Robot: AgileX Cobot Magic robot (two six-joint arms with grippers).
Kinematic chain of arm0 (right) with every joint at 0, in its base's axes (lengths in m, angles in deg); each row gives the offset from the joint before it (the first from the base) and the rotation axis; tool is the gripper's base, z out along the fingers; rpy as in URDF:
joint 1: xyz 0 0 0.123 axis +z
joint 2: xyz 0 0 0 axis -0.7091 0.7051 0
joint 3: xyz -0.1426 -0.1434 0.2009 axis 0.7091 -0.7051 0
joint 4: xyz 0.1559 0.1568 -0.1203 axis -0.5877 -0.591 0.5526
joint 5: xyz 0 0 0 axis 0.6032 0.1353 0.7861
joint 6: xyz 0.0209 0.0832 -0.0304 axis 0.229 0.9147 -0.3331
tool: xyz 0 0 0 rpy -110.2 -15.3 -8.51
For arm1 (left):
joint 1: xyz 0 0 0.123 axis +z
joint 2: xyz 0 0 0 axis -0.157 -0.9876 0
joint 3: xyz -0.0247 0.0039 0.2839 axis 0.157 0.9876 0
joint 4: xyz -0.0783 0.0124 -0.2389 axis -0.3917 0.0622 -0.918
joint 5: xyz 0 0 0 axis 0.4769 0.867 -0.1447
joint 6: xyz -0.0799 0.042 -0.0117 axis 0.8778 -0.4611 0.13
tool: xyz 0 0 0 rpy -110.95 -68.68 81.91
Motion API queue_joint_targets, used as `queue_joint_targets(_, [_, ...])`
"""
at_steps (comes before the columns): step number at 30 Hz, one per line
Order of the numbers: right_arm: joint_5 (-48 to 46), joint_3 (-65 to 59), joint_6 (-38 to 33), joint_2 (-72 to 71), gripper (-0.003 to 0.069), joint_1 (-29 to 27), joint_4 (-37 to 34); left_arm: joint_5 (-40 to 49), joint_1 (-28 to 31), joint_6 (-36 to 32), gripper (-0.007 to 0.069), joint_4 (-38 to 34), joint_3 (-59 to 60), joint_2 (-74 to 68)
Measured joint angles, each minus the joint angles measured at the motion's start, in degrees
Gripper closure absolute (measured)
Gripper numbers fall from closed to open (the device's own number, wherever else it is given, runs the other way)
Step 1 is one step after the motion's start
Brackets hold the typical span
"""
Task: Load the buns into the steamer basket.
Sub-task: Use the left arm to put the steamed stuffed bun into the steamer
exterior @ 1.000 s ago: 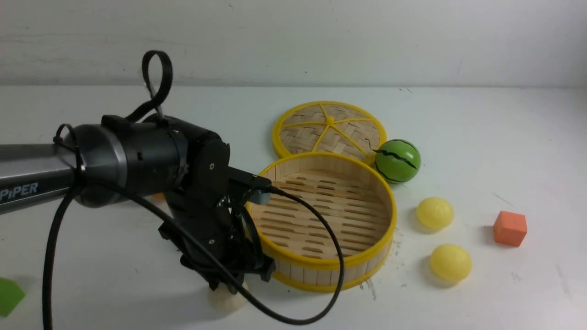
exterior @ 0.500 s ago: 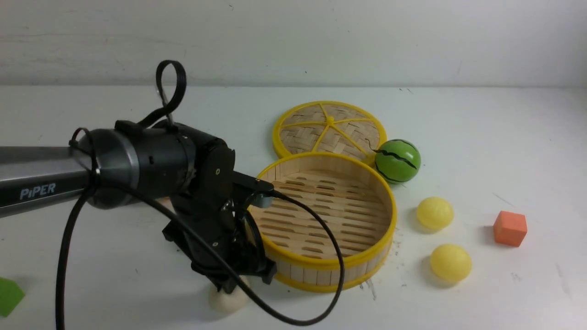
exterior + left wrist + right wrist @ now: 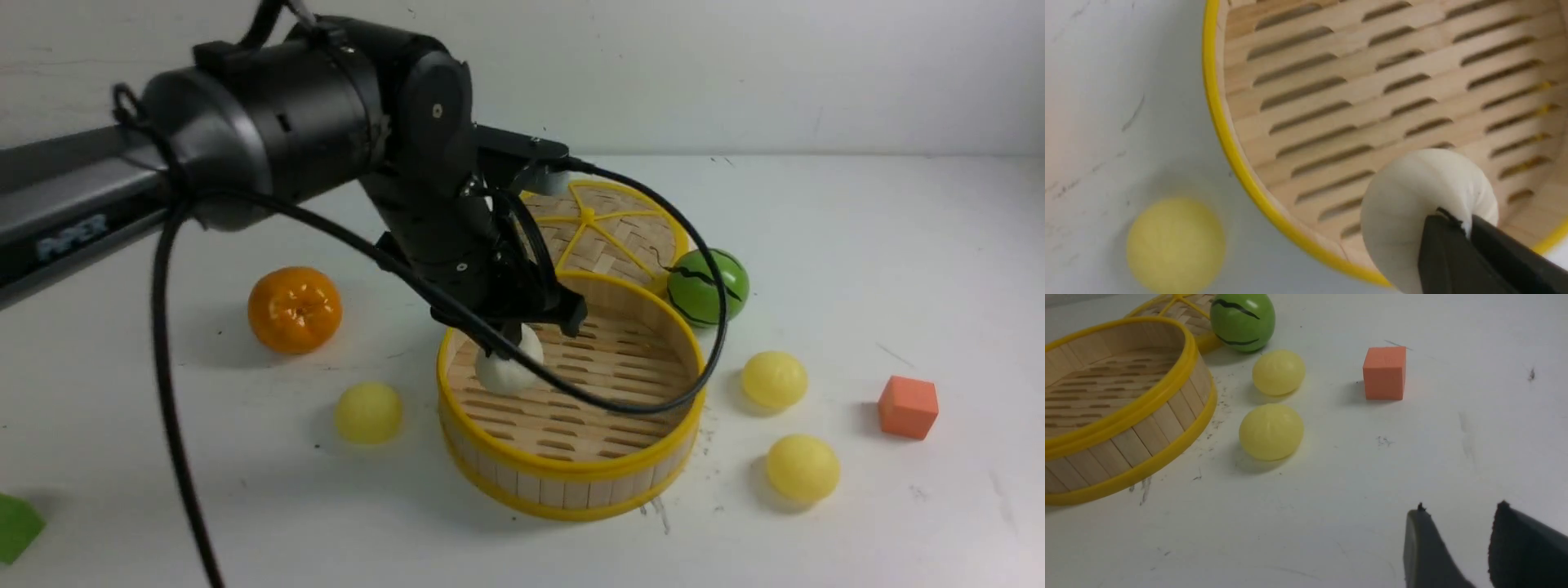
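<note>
Right, the steamer basket [image 3: 571, 482] sits on the worktop [image 3: 857, 245]. I want to lower gently and release only once the load nears its floor, so nothing rolls or bounces out. My left claw [image 3: 512, 341] is clamped on the off-white bun [image 3: 506, 369], which hangs from its tips just inside the basket's left rim. My right claw [image 3: 1459, 514] stands half open, empty.

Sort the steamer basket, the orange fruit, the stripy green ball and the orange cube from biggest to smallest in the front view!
1. Steamer basket, by far the biggest.
2. Orange fruit and stripy green ball: nearly alike, the fruit maybe a bit wider, too close to rank.
3. Orange cube, the smallest.
</note>
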Motion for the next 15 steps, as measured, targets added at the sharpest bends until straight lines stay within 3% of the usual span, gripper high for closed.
queue_joint_targets(6, [0.00,0.00,0.00,0.00,0.0420,0.00,0.00,1.80,1.04,-0.01,0.0620,3.65,-10.28,-12.67])
queue_joint_targets(9, [0.00,0.00,0.00,0.00,0.0420,0.00,0.00,4.06,1.62,-0.01,0.0568,4.73,-14.37,-15.84])
queue_joint_targets(14, [0.00,0.00,0.00,0.00,0.0420,0.00,0.00,7.45,1.99,-0.01,0.0401,4.65,-18.06,-16.31])
queue_joint_targets(15, [0.00,0.00,0.00,0.00,0.0420,0.00,0.00,9.29,2.01,0.90,0.0314,4.44,-19.09,-15.59])
